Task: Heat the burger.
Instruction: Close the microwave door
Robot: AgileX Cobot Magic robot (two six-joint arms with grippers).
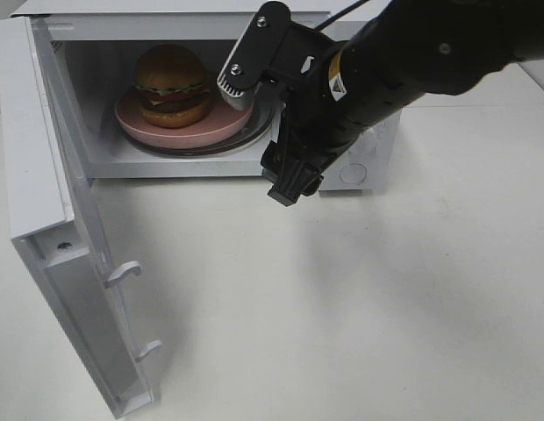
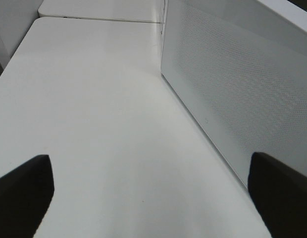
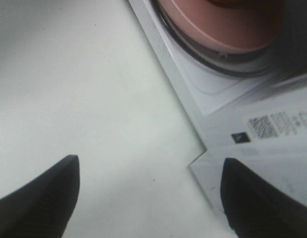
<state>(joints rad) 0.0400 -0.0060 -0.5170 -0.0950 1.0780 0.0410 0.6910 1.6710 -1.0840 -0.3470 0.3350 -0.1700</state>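
Microwave door stands open, nearest you. Your L hand sits beside it, wide open, empty. R hand over bench at microwave front, open, empty. Burger on pink plate inside.

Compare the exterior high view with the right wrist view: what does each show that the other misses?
Only exterior high: the whole burger, the open door, the right arm. Only right wrist: that the right tool is open and empty, plus a printed label. Both: the pink plate inside the microwave, and the table.
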